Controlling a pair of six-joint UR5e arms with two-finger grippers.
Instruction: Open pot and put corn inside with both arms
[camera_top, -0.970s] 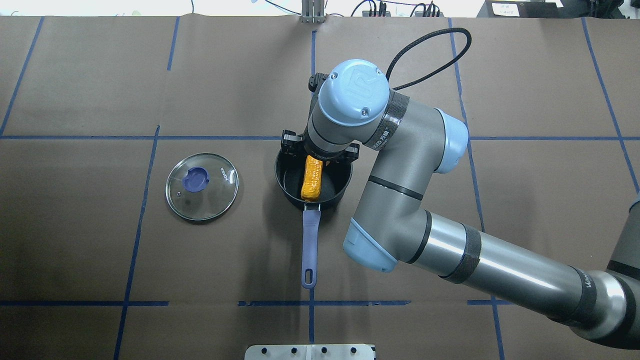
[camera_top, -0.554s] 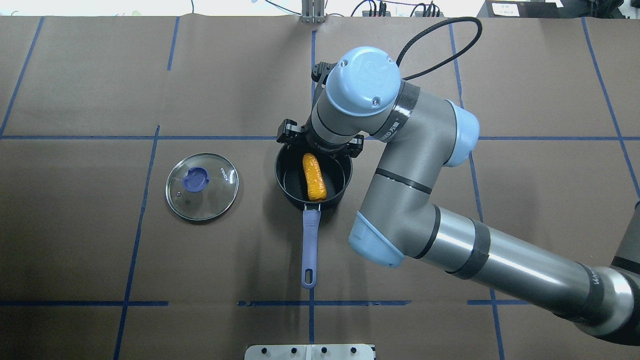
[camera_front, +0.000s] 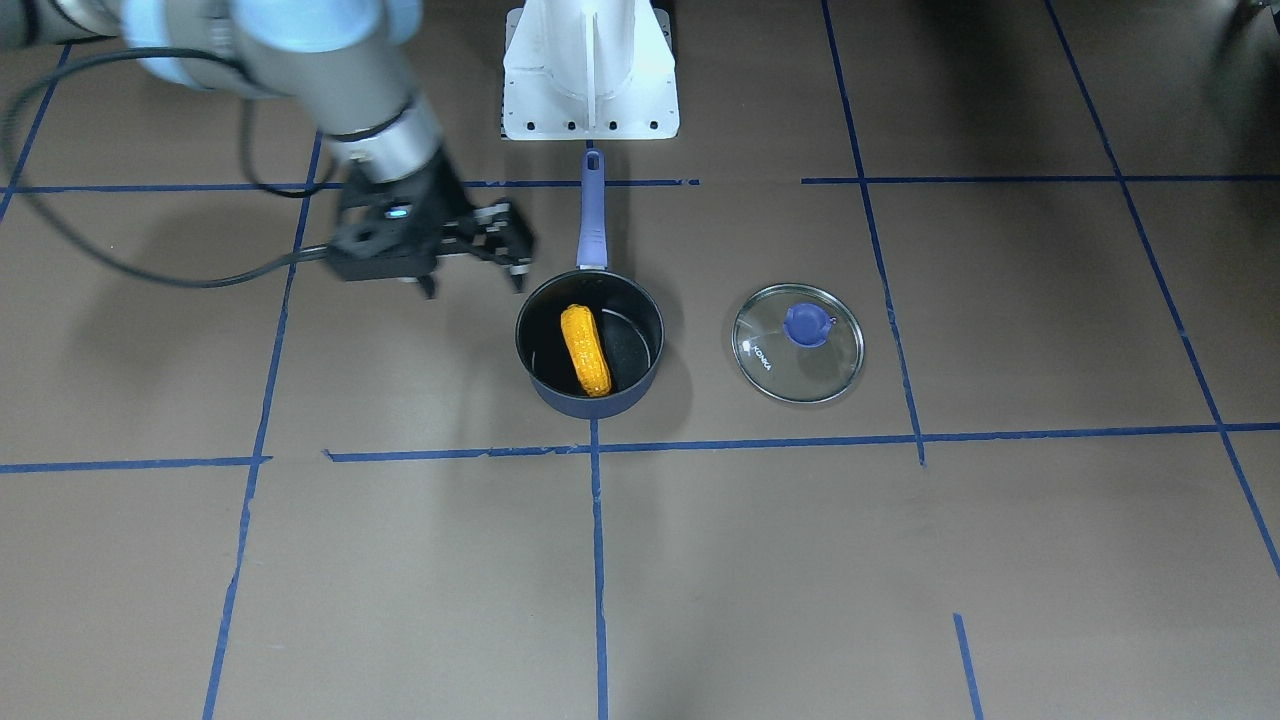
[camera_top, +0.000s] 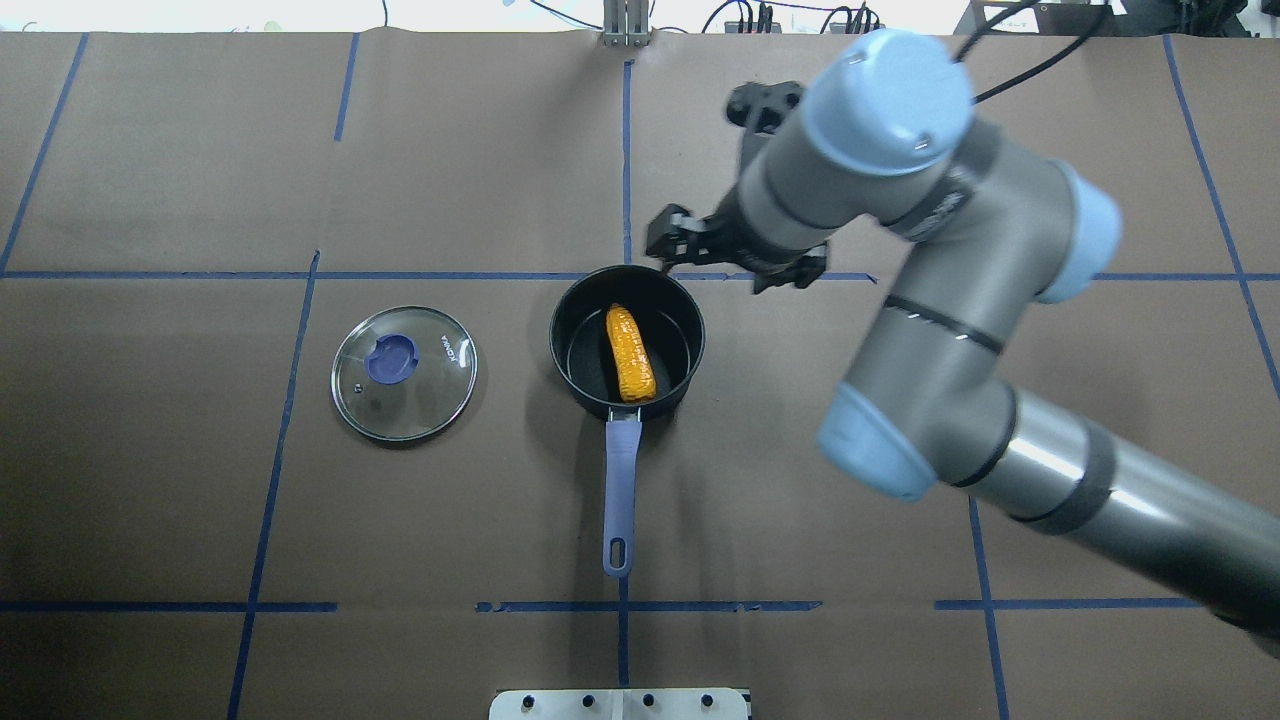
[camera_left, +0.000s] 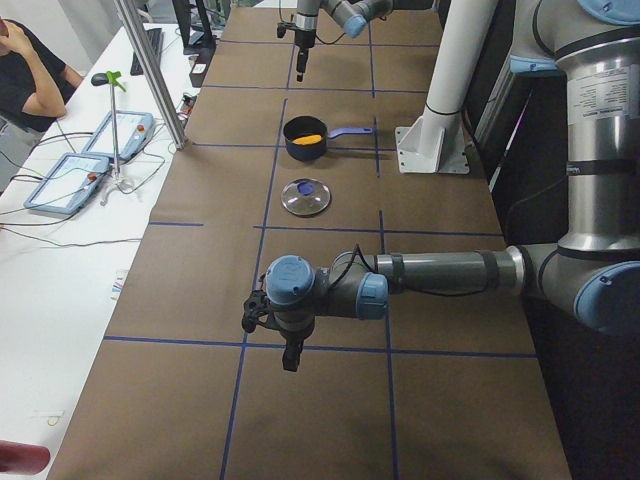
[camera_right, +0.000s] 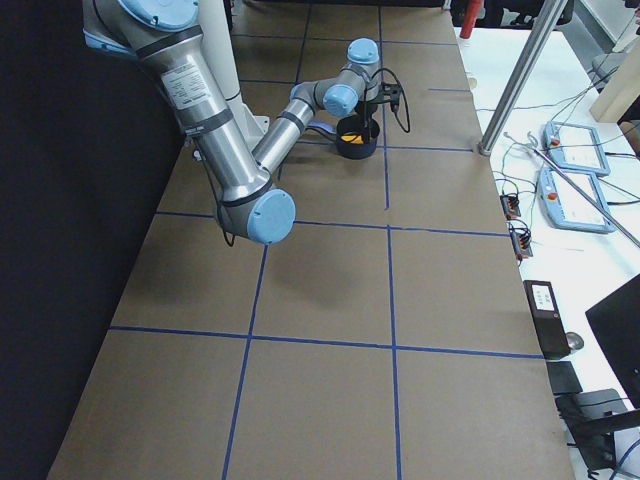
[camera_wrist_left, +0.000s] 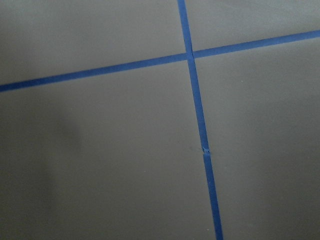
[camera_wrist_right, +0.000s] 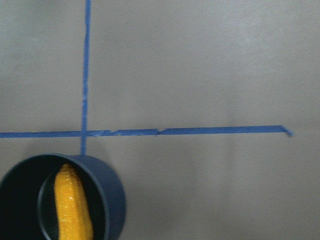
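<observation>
The dark navy pot (camera_top: 578, 345) stands open mid-table, its purple-blue handle (camera_top: 620, 490) pointing toward the robot. The orange-yellow corn (camera_top: 630, 353) lies inside it, also in the front view (camera_front: 586, 350) and right wrist view (camera_wrist_right: 73, 207). The glass lid (camera_top: 404, 373) lies flat on the table to the pot's left, apart from it. My right gripper (camera_top: 728, 262) is open and empty, raised beyond the pot's far right rim; it shows open in the front view (camera_front: 475, 283). My left gripper (camera_left: 290, 352) hangs over bare table far from the pot; whether it is open I cannot tell.
Brown paper with blue tape lines covers the table. The white robot base plate (camera_front: 590, 70) stands just behind the handle's end. A metal post (camera_left: 150, 70) and operator devices (camera_left: 75, 180) stand at the table's far side.
The corn left the right gripper's fingers and came to lie flat in the pot. The right gripper, open, rose and moved right and away from the pot.
</observation>
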